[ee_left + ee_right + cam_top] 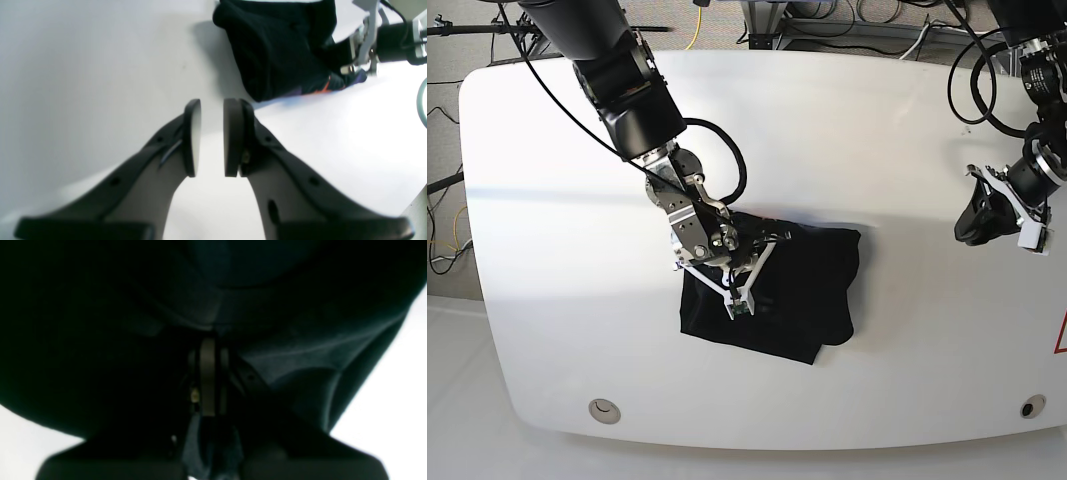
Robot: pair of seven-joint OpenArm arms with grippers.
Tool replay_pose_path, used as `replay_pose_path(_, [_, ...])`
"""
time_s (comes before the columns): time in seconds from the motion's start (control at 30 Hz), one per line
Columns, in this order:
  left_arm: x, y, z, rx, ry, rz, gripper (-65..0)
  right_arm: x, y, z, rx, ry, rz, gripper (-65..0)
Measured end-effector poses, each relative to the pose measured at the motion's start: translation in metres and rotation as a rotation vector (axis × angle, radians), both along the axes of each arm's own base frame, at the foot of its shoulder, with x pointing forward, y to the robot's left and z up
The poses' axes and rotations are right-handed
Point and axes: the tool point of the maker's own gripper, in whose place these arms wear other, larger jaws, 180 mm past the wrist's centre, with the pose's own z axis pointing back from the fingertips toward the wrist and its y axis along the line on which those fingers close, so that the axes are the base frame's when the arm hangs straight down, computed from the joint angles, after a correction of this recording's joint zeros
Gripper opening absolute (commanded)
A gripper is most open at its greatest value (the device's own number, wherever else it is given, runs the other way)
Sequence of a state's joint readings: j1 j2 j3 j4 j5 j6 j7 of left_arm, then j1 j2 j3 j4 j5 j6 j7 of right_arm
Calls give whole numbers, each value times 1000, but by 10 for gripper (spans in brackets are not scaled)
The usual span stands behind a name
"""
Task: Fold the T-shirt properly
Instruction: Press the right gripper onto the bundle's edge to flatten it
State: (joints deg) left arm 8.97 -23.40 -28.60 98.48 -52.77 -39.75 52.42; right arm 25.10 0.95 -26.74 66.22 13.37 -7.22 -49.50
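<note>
The T-shirt (797,300) lies folded on the table (547,200), pinched by the closed right hand (742,290). The left hand (211,136), far from the T-shirt, is narrowly apart, empty. A careless pull may undo the fold.

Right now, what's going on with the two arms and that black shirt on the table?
The T-shirt lies bunched into a rough rectangle on the white table. The right gripper is shut on a pinch of its fabric at the shirt's edge. The left gripper is off to the side above bare table, jaws slightly apart and holding nothing. The fold looks only partly done; the cloth is not yet flat or tidy.
</note>
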Motion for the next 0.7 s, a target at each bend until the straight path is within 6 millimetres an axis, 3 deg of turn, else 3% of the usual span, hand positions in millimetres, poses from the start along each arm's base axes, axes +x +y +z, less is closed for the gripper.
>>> replay_pose_path(0.33, [-7, 12, -2, 6, 9, 37, -554, 23, 3, 14, -47, -34, 46, -640])
replay_pose_path(0.57, [-6, 15, 0, 5, 2, 45, -554, 27, 6, 22, -39, -55, 50, -640])
replay_pose_path(0.7, [-5, 27, 7, 12, -18, 81, -554, 32, 6, 39, -32, -86, 45, -640])
